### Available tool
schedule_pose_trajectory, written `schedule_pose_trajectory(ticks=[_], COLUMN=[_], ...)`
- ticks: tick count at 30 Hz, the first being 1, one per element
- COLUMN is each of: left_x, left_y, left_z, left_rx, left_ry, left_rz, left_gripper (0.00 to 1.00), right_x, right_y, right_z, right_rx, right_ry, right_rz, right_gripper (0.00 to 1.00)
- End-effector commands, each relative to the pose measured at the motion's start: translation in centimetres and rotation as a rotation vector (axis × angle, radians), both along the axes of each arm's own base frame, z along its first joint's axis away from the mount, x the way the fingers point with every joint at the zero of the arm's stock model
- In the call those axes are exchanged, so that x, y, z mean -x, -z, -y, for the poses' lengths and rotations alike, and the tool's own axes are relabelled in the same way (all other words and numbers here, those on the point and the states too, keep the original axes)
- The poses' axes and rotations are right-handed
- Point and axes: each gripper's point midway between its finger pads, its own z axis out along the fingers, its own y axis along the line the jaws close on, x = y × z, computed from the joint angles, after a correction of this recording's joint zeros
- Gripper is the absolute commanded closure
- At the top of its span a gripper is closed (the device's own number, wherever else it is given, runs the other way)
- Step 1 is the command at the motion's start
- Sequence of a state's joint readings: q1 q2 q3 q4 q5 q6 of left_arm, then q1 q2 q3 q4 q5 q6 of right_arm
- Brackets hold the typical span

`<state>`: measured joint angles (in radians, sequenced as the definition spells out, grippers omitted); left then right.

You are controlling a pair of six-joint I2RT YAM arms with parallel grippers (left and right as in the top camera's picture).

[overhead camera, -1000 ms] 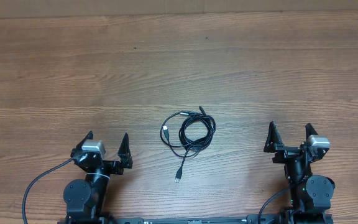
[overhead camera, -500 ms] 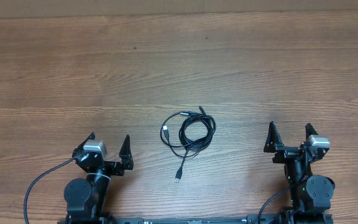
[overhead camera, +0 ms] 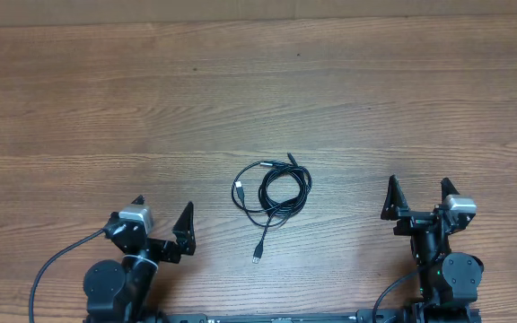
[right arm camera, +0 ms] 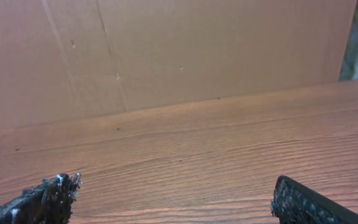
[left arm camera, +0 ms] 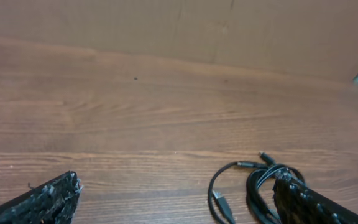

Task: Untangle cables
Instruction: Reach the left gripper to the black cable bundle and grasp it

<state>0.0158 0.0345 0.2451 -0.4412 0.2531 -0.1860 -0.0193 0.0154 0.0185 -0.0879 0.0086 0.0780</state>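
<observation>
Since a second ago, the left claw [overhead camera: 162,206] has slid a little nearer and turned slightly toward the right, while the right claw [overhead camera: 417,187] and the cables [overhead camera: 274,190] lie as before. Both claws stand spread wide, holding nothing, at the near edge of the wooden tabletop [overhead camera: 258,90]. Between them, slightly farther out, the cables sit in a loose black coil, with one plug end trailing toward the near side.

A brown wood-grain bench [overhead camera: 375,99] is being seen from above. Thin black cables [overhead camera: 281,190] are lying near its middle, loosely coiled together, with one loose end [overhead camera: 257,257] trailing toward the near edge and a plug [overhead camera: 239,188] lying just left of the coil.
</observation>
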Motion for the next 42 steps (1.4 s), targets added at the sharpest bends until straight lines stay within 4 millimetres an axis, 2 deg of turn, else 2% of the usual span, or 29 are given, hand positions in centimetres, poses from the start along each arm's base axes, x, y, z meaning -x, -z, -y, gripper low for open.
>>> schedule_pose_trajectory(ticks=[1, 9, 13, 16, 26, 31, 37, 42], left_x=[0.4, 0.1, 0.0, 0.1, -1.5, -1.5, -1.7, -1.9], left_y=[-2.7, -4.7, -5.9, -5.2, -1.5, -0.7, 0.2, -0.6], left_z=[0.4, 2.9, 5.8, 7.3, 7.5, 8.0, 8.3, 9.6], left_rx=[0.026, 0.087, 0.165, 0.223, 0.323, 0.347, 0.359, 0.324], left_ry=[0.024, 0.167, 0.350, 0.448, 0.423, 0.441, 0.355, 0.297], left_rz=[-0.006, -0.219, -0.281, -0.348, -0.559, -0.612, -0.675, -0.684], left_gripper=[0.00, 0.00, 0.00, 0.00, 0.00, 0.00, 0.00, 0.07], right_x=[0.0, 0.0, 0.0, 0.0, 0.0, 0.0, 0.0, 0.0], right_y=[0.3, 0.3, 0.3, 0.3, 0.3, 0.3, 0.3, 0.3], right_z=[0.4, 0.4, 0.4, 0.4, 0.4, 0.4, 0.4, 0.4], right_rx=[-0.003, -0.003, -0.003, -0.003, -0.003, -0.003, -0.003, -0.003], right_ry=[0.020, 0.020, 0.020, 0.020, 0.020, 0.020, 0.020, 0.020], right_rz=[-0.003, -0.003, -0.003, -0.003, -0.003, -0.003, -0.003, -0.003], right_gripper=[0.00, 0.00, 0.00, 0.00, 0.00, 0.00, 0.00, 0.00])
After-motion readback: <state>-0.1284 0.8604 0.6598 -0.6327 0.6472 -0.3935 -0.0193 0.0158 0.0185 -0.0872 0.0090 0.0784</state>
